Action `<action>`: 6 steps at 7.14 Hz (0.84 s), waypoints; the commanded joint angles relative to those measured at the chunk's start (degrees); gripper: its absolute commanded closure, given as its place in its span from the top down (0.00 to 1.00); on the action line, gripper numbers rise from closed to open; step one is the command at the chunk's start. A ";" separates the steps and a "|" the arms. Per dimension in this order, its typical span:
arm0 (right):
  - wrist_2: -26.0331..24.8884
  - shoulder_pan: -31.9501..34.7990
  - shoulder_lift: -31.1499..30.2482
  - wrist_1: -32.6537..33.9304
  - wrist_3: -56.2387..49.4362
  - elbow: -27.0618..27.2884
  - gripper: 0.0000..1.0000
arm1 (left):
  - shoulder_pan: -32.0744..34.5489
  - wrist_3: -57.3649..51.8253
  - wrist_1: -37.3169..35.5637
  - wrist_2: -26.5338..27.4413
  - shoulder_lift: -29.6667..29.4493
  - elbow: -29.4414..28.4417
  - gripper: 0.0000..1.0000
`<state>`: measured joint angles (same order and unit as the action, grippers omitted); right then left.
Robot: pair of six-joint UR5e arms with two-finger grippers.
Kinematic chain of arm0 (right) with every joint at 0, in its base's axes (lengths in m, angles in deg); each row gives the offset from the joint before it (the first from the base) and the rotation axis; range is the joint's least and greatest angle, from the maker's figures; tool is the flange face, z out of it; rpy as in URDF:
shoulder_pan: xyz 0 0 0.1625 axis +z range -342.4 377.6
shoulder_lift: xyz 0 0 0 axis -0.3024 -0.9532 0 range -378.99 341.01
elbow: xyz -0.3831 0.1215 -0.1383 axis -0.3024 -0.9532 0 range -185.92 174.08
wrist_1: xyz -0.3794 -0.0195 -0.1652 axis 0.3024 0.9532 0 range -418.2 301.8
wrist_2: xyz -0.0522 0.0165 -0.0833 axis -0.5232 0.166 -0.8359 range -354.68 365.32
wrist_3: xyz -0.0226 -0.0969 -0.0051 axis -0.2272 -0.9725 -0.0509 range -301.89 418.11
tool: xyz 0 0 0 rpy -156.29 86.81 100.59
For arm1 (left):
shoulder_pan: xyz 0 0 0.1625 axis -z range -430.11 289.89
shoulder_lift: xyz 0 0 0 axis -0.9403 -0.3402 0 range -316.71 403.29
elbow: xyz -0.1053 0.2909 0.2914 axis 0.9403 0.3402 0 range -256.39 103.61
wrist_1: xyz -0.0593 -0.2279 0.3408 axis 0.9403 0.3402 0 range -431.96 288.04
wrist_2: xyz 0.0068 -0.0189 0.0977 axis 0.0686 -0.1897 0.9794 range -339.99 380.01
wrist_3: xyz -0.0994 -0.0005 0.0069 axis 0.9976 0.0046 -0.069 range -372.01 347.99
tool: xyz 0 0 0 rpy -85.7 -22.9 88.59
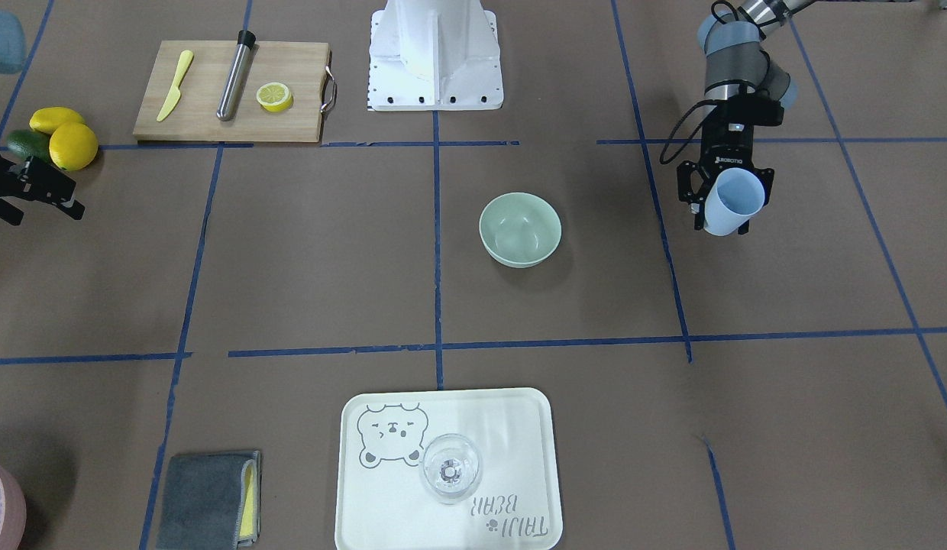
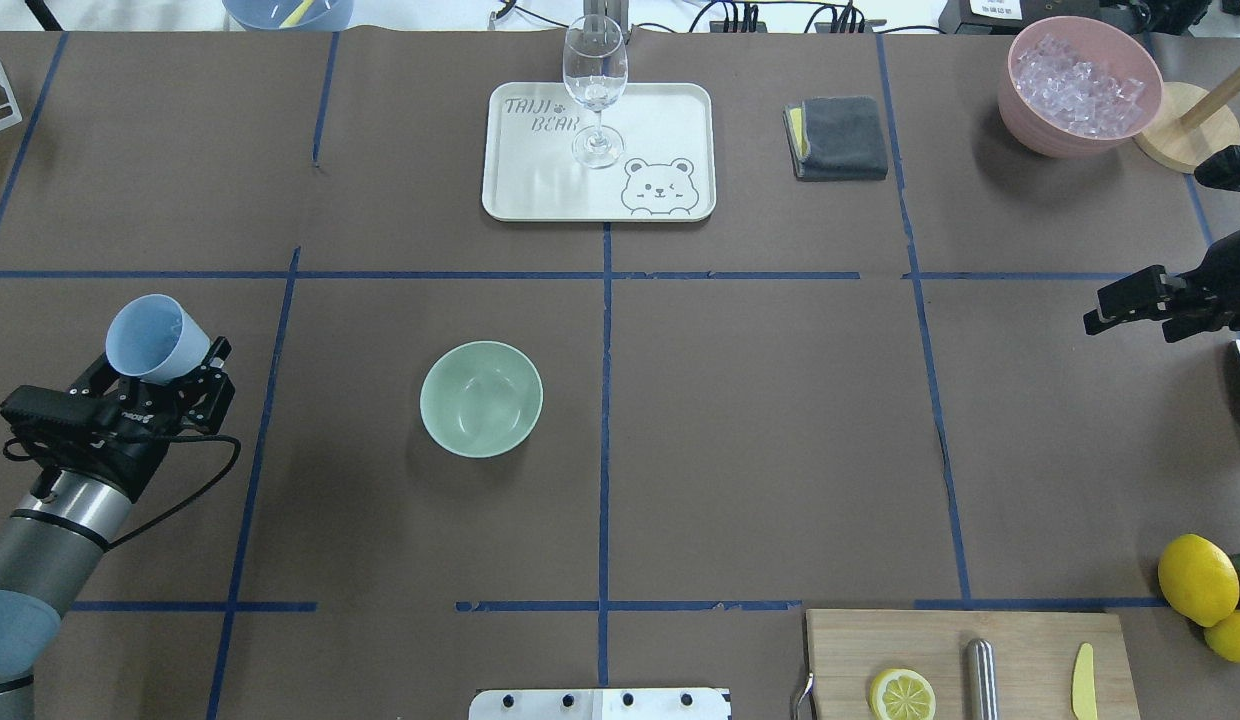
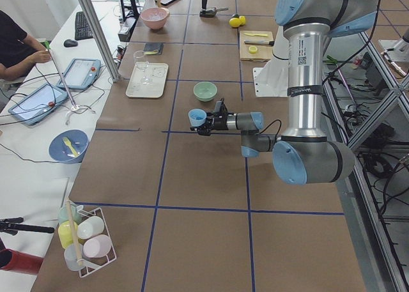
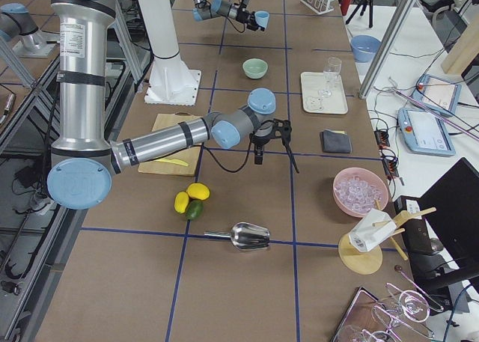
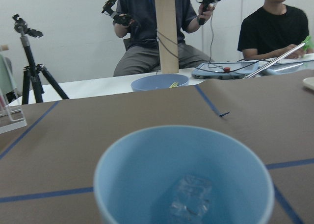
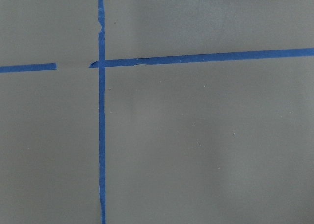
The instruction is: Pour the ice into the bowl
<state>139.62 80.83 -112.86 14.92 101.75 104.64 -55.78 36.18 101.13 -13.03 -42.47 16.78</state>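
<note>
1. Brown counter (image 2: pixel 780 420): the bowl (image 2: pixel 481 398) sat empty, centre-left overhead.
2. My left fingers (image 2: pixel 216 355) gripped the blue cup (image 2: pixel 155 338), ice (image 5: pixel 190 197) inside, far left, unpoured.
3. My right fingers (image 2: pixel 1125 300) hung released at the right edge.

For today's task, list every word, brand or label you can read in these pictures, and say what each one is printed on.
"TAIJI BEAR": on the cream tray, next to its bear drawing.
"ROBOTIQ": on the body of the left gripper, which holds the blue cup; small, only just legible.
Stickers on the left arm and the right arm: too small to read.
</note>
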 commanded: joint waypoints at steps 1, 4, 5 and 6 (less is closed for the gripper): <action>0.00 -0.03 -0.09 -0.08 -0.05 -0.16 1.00 | -0.26 -1.78 -0.03 0.86 -2.99 1.57 0.00; -0.27 -0.03 -0.09 0.00 -0.05 -0.34 1.00 | -3.33 -13.70 -0.21 4.11 -7.58 1.13 0.00; -0.36 -0.03 -0.09 0.00 0.03 -0.43 1.00 | -4.47 -15.65 -0.47 4.64 -8.01 0.87 0.00; -0.44 -0.03 0.00 0.00 0.03 -0.43 1.00 | -4.92 -18.36 -1.52 4.47 -8.45 1.22 0.00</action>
<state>139.30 80.79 -112.93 14.93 101.76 104.26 -59.82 21.16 100.50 -8.72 -50.38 17.84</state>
